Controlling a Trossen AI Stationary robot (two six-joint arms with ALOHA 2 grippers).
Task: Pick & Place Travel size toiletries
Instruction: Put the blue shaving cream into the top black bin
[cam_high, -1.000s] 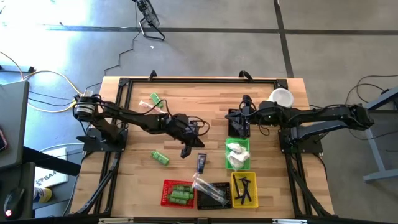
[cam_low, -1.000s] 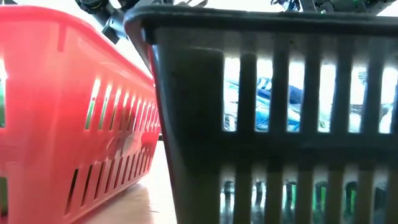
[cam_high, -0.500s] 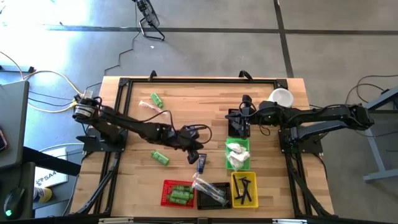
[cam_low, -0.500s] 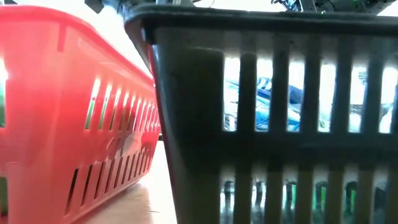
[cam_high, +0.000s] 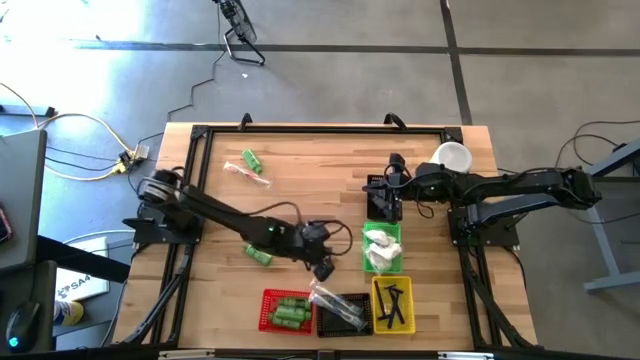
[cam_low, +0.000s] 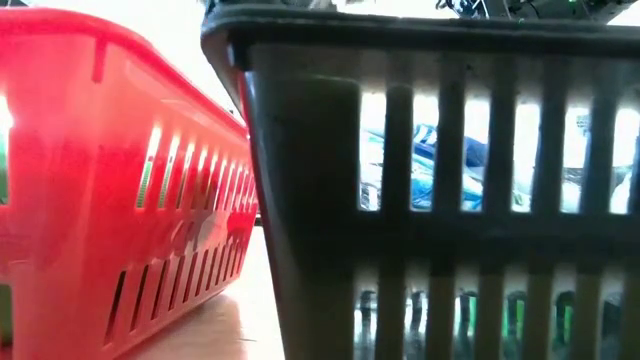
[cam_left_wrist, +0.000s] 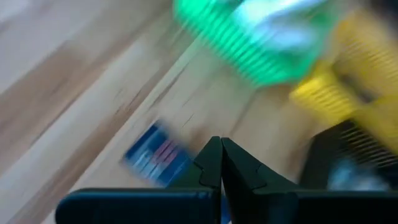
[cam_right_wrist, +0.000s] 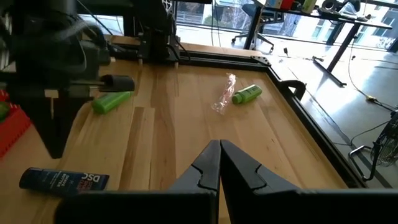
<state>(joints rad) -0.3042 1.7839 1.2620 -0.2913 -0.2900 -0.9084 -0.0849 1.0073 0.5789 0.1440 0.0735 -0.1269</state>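
The left gripper (cam_high: 323, 268) reaches low over the middle of the tabletop (cam_high: 300, 160), just beside the green basket (cam_high: 383, 248) on the side away from the right arm. Its fingers (cam_left_wrist: 211, 163) are pressed together with nothing between them. In the left wrist view a dark navy tube (cam_left_wrist: 157, 154) lies flat on the wood just beyond the fingertips, apart from them; in the high view the gripper covers it.

The right gripper (cam_high: 384, 192) hangs at the far end of the green basket, over a dark basket-like shape that is hard to make out. Its fingers (cam_right_wrist: 219, 158) are also closed tight and hold nothing.

The green basket holds white packets (cam_high: 380, 243). On its near side stands the yellow basket (cam_high: 392, 305) with dark razors in it. Next to that, farther from the green basket, sits the black basket (cam_high: 343, 312) with clear-wrapped toothbrushes (cam_high: 328, 297) lying across it, and beyond that the red basket (cam_high: 284, 311) with small green bottles (cam_high: 290, 313) inside.

Loose on the tabletop, well away from the green basket toward the left arm, one green bottle (cam_high: 259, 255) lies by itself. At the far side, another green bottle (cam_high: 251, 160) lies just beside a clear-wrapped item (cam_high: 243, 172). A white cup (cam_high: 452, 157) stands at the far corner beyond the green basket, near the right arm.
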